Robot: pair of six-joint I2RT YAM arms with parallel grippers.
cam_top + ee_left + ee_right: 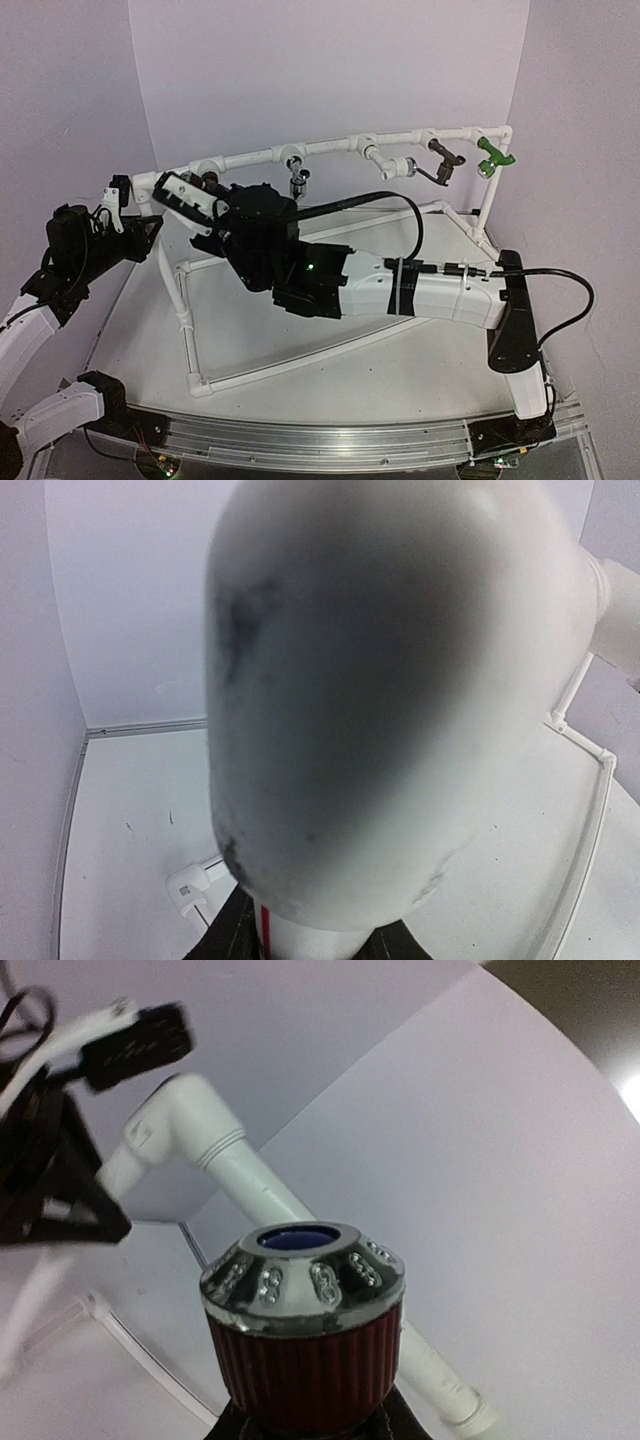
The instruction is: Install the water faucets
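- Dark red faucet (305, 1350), chrome-capped: we find it at ten o'clock in the top view, clamped in the right gripper (312, 1425) and rising toward twelve from between the fingers.
- Left gripper (118, 195): closed on the pipe frame (330, 147) at its nine o'clock end, apparently to steady it.
- Fitted faucets (395, 165): four hang toward two o'clock.

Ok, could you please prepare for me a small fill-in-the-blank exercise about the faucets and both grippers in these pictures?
1. The green plastic faucet hangs at the ___ end of the white PVC pipe frame's top rail.
2. The right gripper holds a dark red ribbed faucet with a ___ cap.
3. The left gripper is shut on the frame's upper ___ corner.
Missing words: right, chrome, left.
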